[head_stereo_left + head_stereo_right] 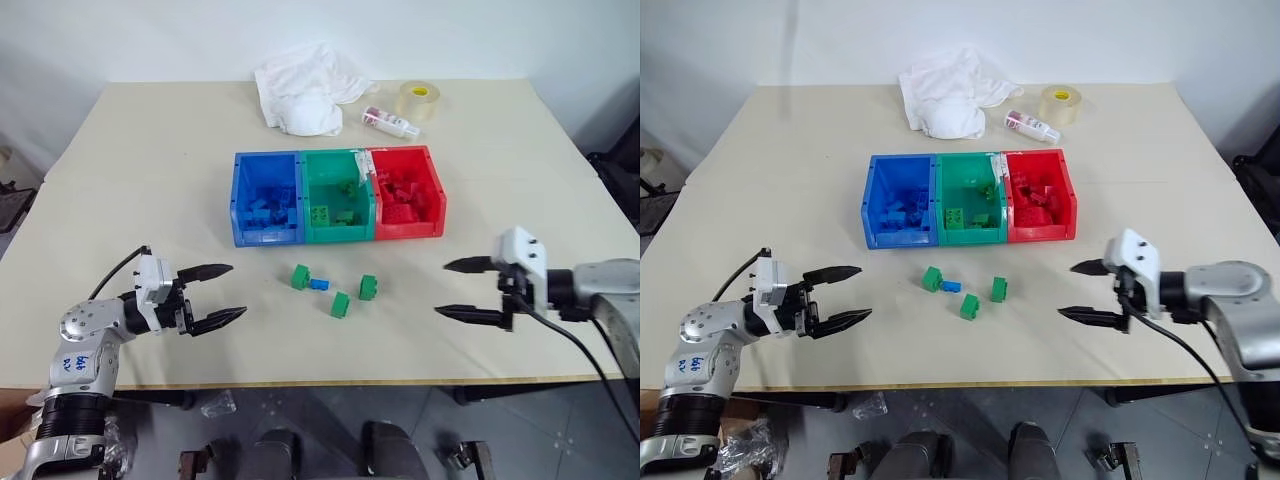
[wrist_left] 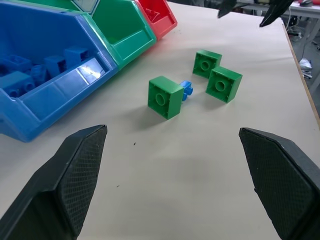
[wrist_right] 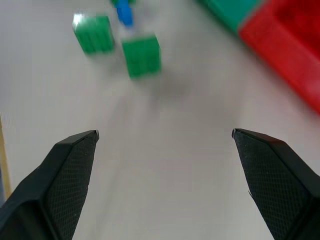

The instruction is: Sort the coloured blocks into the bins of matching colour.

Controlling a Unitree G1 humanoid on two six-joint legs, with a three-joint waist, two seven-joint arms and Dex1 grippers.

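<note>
Table (image 1: pixel 150 180): three joined bins stand in a row near its middle. The blue bin (image 1: pixel 266 199) is on the robot's left, the green bin (image 1: pixel 336 196) in the centre, the red bin (image 1: pixel 405 192) on the right. Each bin already contains bricks of its own colour.

Loose bricks lie on the table just in front of the bins, below the green one. Three are green: one (image 1: pixel 300 277) on the left, one (image 1: pixel 340 305) nearest the table's front edge, one (image 1: pixel 368 287) on the right. A small blue brick (image 1: pixel 319 284) lies just beside the left green one; whether the two touch cannot be told.

Left gripper (image 1: pixel 222 293): fingers spread wide, holding nothing, over the table's front left part, pointing toward the loose bricks and well apart from them.

Right gripper (image 1: pixel 456 289): fingers spread wide, empty, over the front right part of the table, pointing inward toward the bricks, also well apart from them.

Behind the bins, near the far edge: a crumpled white cloth (image 1: pixel 305 88), a small bottle (image 1: pixel 390 122) lying on its side, and a tape roll (image 1: pixel 418 100).
</note>
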